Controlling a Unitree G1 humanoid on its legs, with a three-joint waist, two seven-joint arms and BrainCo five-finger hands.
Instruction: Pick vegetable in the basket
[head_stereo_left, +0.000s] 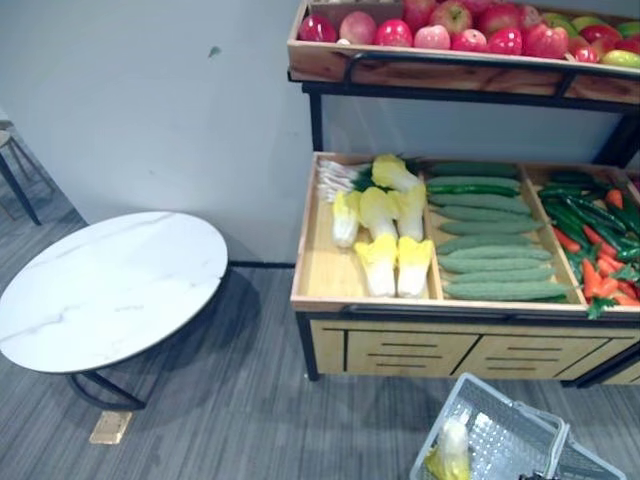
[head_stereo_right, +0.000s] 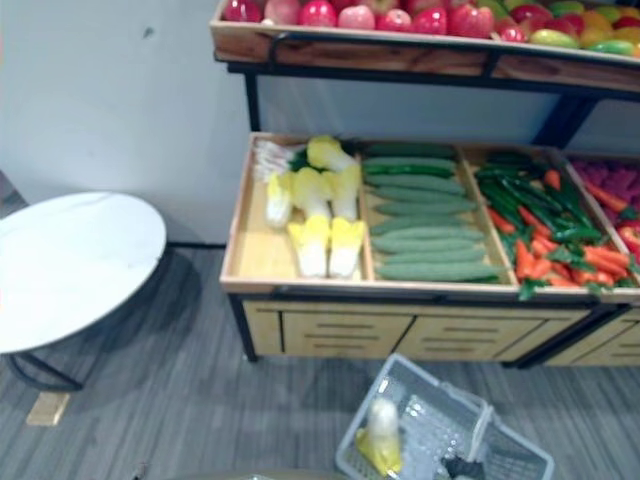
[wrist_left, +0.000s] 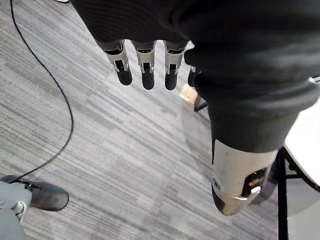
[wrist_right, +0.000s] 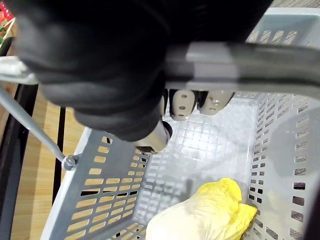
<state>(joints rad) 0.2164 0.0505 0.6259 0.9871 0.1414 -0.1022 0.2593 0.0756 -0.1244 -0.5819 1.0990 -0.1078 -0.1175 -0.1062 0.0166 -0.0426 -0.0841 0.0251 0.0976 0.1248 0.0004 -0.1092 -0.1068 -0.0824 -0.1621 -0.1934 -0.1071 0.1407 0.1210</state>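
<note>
right robot hand (wrist_right: 181, 104) grips the basket handle (wrist_right: 260, 67), cabbage (wrist_right: 200, 215) inside

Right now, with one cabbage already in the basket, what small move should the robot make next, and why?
Probably raise the left hand toward the cabbages on the stand. It hangs open over the floor, holding nothing, while the right hand is curled round the handle of the basket, so only the left is free to pick. One cabbage lies in the basket.
</note>
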